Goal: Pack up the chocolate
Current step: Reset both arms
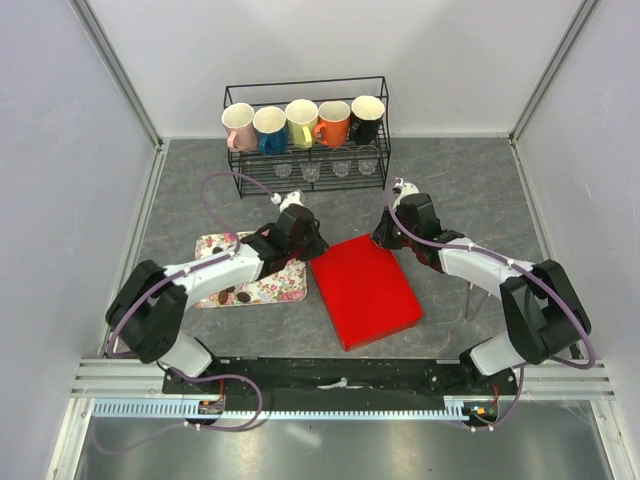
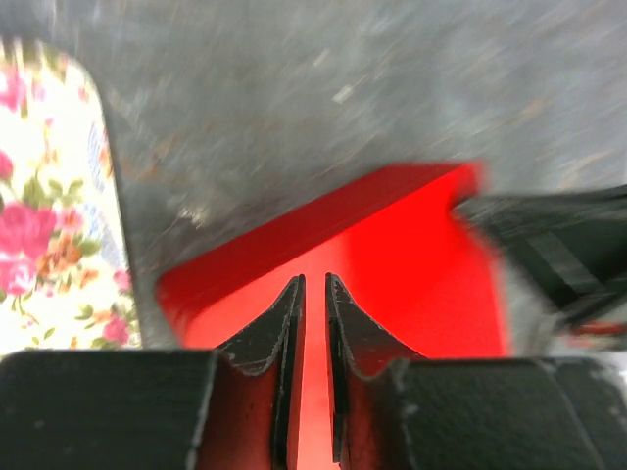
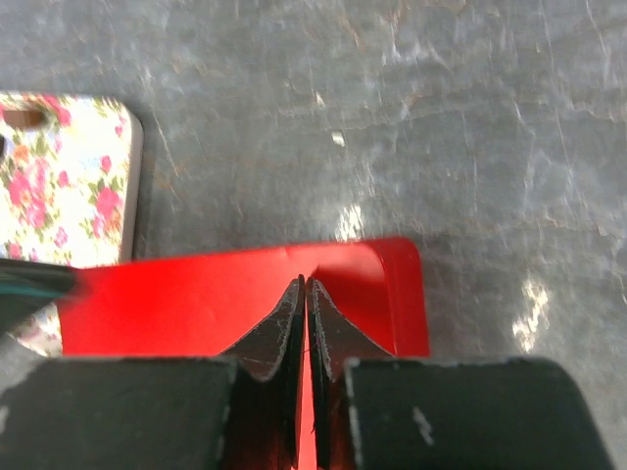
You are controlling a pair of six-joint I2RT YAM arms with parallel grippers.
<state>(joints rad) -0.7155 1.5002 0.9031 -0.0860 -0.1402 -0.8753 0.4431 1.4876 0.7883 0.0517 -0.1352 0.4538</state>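
Sitting on the rounded floral tray [image 1: 285, 288], small dark brown chocolate [image 1: 243, 296] lies left of the flat red box [image 1: 365, 290], partly under my left arm. My left gripper [image 2: 313, 284], narrowed to a slit, is over the box's far-left corner; grip unclear. My right gripper [image 3: 305, 284] is shut over the far edge. Grey table [image 1: 470, 200] runs beyond.

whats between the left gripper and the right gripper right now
Only the red box: its far edge runs from the left gripper to the right gripper, clearest in the top and left wrist views.
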